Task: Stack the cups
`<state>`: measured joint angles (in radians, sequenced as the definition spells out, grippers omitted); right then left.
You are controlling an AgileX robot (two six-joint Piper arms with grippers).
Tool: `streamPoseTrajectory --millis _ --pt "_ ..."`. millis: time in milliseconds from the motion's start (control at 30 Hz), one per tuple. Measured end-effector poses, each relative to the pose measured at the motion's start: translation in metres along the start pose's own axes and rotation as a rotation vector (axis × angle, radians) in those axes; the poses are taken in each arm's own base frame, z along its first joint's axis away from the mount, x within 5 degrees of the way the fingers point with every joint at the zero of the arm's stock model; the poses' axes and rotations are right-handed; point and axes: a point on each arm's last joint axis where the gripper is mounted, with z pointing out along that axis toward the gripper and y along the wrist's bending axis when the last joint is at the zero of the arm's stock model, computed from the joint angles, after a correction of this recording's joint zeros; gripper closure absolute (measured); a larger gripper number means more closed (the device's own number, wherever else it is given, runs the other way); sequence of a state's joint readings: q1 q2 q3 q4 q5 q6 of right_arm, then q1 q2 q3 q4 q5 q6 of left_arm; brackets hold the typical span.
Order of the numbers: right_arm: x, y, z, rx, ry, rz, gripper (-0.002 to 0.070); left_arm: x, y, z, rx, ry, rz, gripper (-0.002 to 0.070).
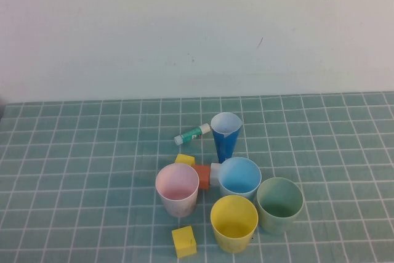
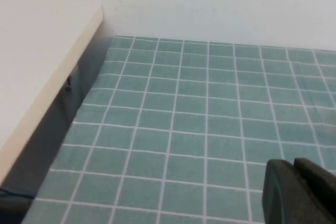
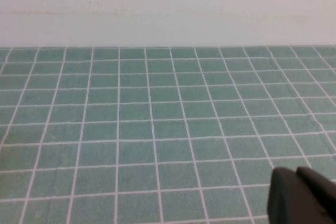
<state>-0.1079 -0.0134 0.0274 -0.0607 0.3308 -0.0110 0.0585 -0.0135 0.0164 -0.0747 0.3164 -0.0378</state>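
Five cups cluster in the lower middle of the high view on the green checked tablecloth. A dark blue cup stands farthest back, tall and narrow, its white inside showing. Just below it sits a light blue cup, with a green cup at its lower right and a yellow cup below it near the bottom edge. A pink cup stands left of the light blue one. All five are upright with open mouths up.

An orange block lies between the pink and light blue cups, a small yellow block above the pink cup, and a larger yellow block below it. A green-and-white tube lies left of the dark blue cup.

Neither arm shows in the high view. The left gripper appears only as a dark shape in the lower right corner of its wrist view, over bare cloth beside a pale board; the right gripper likewise sits in the lower right corner of its wrist view. Both are closed; neither visibly holds anything.
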Motion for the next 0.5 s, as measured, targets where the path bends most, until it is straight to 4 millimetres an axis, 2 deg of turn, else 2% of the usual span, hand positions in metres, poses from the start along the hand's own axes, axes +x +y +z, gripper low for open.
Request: streamPoseTrajectory --millis 167,233,333,433,500 --pt "0.0 0.0 0.0 0.0 0.0 0.0 0.0679 -0.001 -0.004 0.0 0.044 -0.012 -0.125 0.0678" --pt "0.0 0.0 0.0 0.0 0.0 0.0 0.0679 -0.002 -0.008 0.0 0.093 -0.02 -0.299 0.0678" --pt "0.0 0.0 0.0 0.0 0.0 0.0 0.0679 -0.007 -0.015 -0.001 0.191 -0.022 -0.662 0.0678" --pt "0.0 0.0 0.0 0.0 0.0 0.0 0.0679 -0.012 -0.017 -0.002 0.239 -0.055 -0.859 0.0678" --pt "0.0 0.0 0.0 0.0 0.0 0.0 0.0679 -0.014 -0.016 -0.002 0.244 -0.071 -0.898 0.0678"
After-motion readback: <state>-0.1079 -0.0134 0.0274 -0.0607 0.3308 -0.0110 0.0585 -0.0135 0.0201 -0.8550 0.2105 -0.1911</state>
